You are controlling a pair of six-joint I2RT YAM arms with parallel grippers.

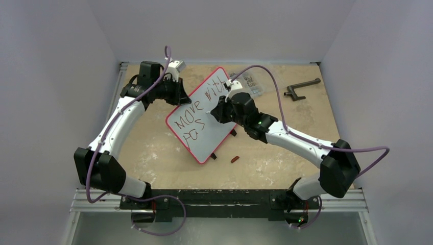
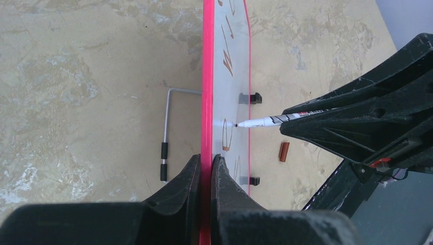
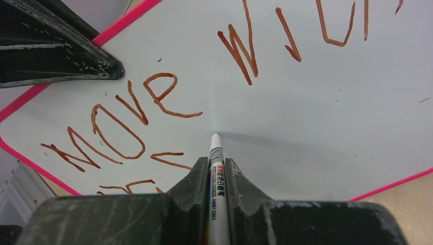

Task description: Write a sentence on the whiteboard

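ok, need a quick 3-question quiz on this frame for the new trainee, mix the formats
1. True or false: the left gripper is clamped on the red rim of the whiteboard.
2. Pick one. The right gripper holds: A) a marker pointed at the board; B) a cloth; C) nothing, its jaws stand open.
3. Fill in: the sentence opens with the word ____.

Key: 1 true. 2 A. 3 MOVE.
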